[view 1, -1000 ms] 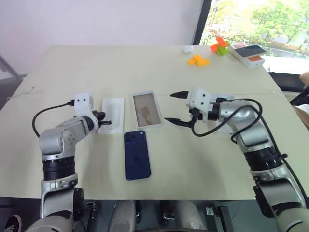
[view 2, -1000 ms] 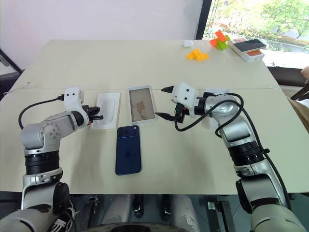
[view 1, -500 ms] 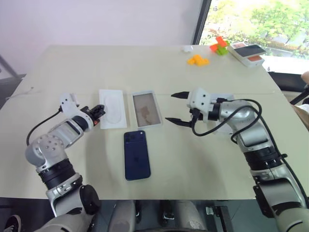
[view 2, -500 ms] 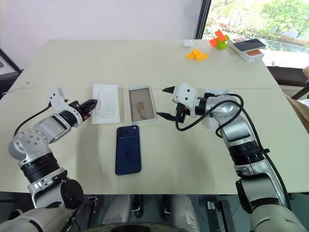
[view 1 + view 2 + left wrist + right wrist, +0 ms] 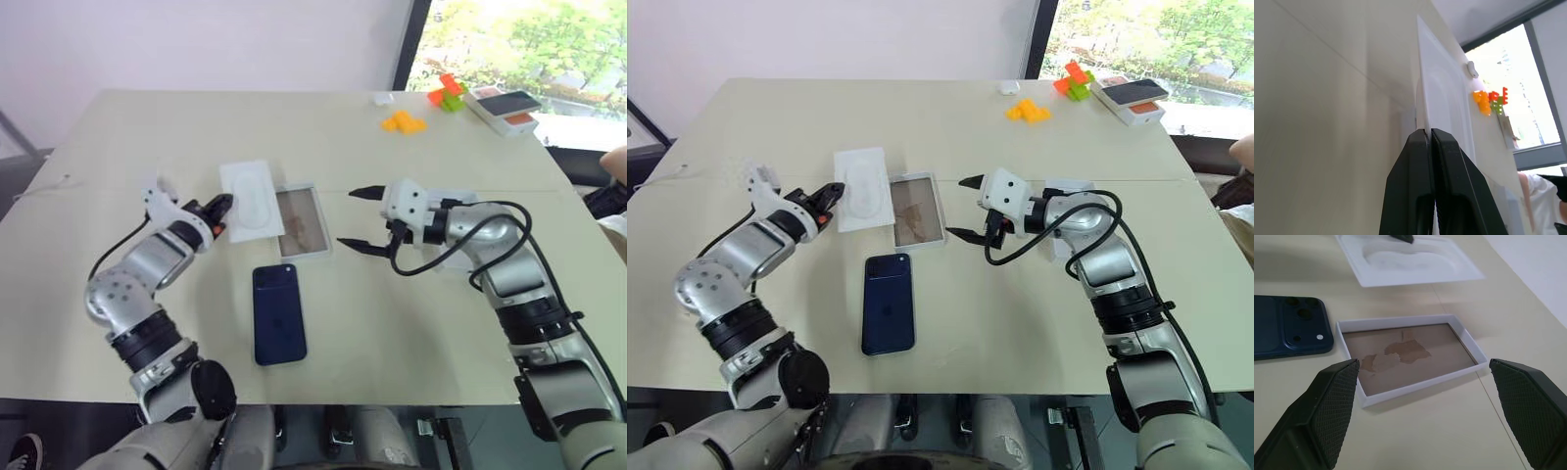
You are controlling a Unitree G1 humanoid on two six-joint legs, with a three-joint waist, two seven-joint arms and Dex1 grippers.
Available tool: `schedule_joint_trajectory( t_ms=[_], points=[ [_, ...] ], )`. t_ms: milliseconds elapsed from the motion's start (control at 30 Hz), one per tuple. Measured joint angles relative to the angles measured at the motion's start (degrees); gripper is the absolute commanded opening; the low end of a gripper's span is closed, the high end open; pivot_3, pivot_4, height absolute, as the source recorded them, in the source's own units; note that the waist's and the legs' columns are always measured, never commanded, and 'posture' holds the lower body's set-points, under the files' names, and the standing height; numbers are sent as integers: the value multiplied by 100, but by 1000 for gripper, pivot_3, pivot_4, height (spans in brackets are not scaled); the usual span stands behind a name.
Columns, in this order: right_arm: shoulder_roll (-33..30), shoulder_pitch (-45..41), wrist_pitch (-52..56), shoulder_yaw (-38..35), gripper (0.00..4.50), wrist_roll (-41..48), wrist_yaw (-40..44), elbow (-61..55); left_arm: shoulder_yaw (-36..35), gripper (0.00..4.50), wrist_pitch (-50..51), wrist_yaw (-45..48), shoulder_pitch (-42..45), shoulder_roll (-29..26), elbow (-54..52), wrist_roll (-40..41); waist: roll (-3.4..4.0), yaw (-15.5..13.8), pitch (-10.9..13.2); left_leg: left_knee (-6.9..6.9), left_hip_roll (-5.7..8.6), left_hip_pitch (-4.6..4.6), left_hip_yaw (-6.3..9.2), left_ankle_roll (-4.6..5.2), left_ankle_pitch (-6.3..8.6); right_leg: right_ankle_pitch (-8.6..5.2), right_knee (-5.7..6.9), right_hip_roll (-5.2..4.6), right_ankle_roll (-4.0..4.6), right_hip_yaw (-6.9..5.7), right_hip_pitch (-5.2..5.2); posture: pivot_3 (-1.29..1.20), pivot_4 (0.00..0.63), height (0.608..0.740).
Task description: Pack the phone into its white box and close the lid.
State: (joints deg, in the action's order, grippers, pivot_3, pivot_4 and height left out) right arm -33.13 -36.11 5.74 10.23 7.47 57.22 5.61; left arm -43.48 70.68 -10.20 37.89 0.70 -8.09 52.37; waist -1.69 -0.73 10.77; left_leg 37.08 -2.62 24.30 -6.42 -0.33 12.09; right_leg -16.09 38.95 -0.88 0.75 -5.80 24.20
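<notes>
1. The left end effector (image 5: 217,208) is pinched closed on the edge of the flat white insert (image 5: 253,200), a thin moulded sheet with a rounded recess, and holds it off the surface (image 5: 392,323), tilted.
2. The insert's right edge hangs over the left side of the white box (image 5: 303,219), as seen from the head views; whether the two touch cannot be told.
3. In the left wrist view the two black fingers (image 5: 1420,186) press flat together on the insert's thin rim.
4. The right end effector (image 5: 355,217) hovers just to the right of the white box with its fingers spread wide apart, holding nothing.
5. The white box lies open on the surface, its brownish bottom bare.
6. The phone (image 5: 279,312) lies flat on the surface, back up, just in front of the box toward the robot, its camera bump at the far-left corner.
7. At the far right of the surface sit orange (image 5: 402,122) and green (image 5: 449,101) toy blocks and a white box with an orange-red top (image 5: 504,108).
</notes>
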Motion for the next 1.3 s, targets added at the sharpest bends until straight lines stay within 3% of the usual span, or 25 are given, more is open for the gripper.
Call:
schedule_joint_trajectory(
  t_ms=[233, 367, 1300],
  points=[
    [-29, 1, -9, -18, 4500, -45, -33, 89, 1366, 41, -375, -36, -307, 68, -14, -511, 0, 23, 0, -4, -2, -3, 0, -9, -5, 1, 0, 4, 3, 1, 2, 0, 150, 737],
    [-30, 10, -9, -30, 4500, -46, -60, 83, 1747, 41, -715, -50, -423, 27, -14, -838, 0, 5, 1, -3, -2, -2, 0, -2, -1, 1, 0, 4, 2, 1, 2, 0, 150, 737],
    [-43, 21, 13, -33, 4500, -43, -170, 56, 2264, 41, -1765, -250, -625, 529, 291, -1504, -2, 1, 1, -2, -2, 1, 0, 5, 3, -9, -2, 5, -14, 0, 3, 0, 150, 737]
  ],
)
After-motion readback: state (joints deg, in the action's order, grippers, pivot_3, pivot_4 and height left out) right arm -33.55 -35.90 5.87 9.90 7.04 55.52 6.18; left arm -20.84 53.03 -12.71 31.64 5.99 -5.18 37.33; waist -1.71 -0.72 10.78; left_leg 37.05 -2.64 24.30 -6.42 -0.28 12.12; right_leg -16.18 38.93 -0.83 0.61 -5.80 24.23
